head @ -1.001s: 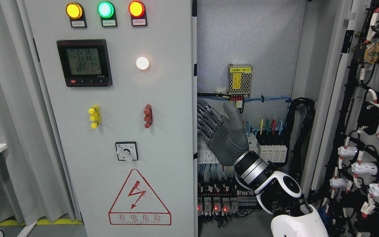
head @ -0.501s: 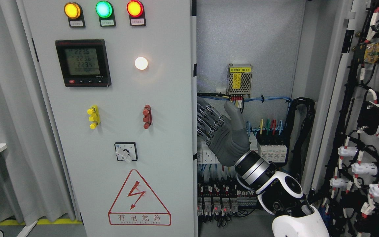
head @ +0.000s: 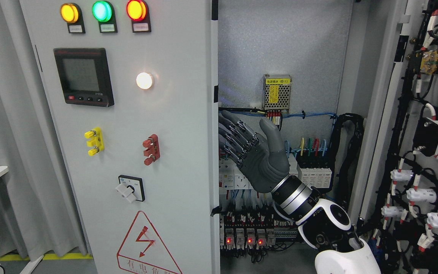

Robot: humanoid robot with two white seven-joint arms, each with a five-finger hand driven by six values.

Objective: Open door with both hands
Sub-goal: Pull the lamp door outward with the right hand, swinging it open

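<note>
A: Biggest thing first. The left door (head: pixel 139 152) fills the left half of the view, a tall grey steel panel swung partly outward, its free edge standing just in front of the open cabinet interior (head: pixel 280 57).

B: And the right door (head: pixel 424 133)?

A: Already swung wide at the right, showing its wired inner face. So I judge that the left door is what remains to be opened.

B: How will it handle?

A: Stiff and fairly heavy, I'd judge: sheet metal that carries a meter (head: pixel 83 76), three indicator lamps (head: pixel 102 12) and a rotary switch (head: pixel 131 188). It should turn on its hinges as one rigid slab, without flexing. The painted face looks smooth and slippery, so the free vertical edge is the place to take it, pushing from behind.

B: Where is the right hand (head: pixel 255 152)?

A: Inside the cabinet, palm facing the door. Its fingers (head: pixel 231 134) are extended and slightly spread, reaching toward the back of that edge. They grip nothing. Whether they touch the metal I cannot tell.

B: Anything fragile close by?

A: The breakers (head: pixel 314 175) and blue wiring (head: pixel 310 114) sit right behind the hand. The left hand isn't visible.
</note>
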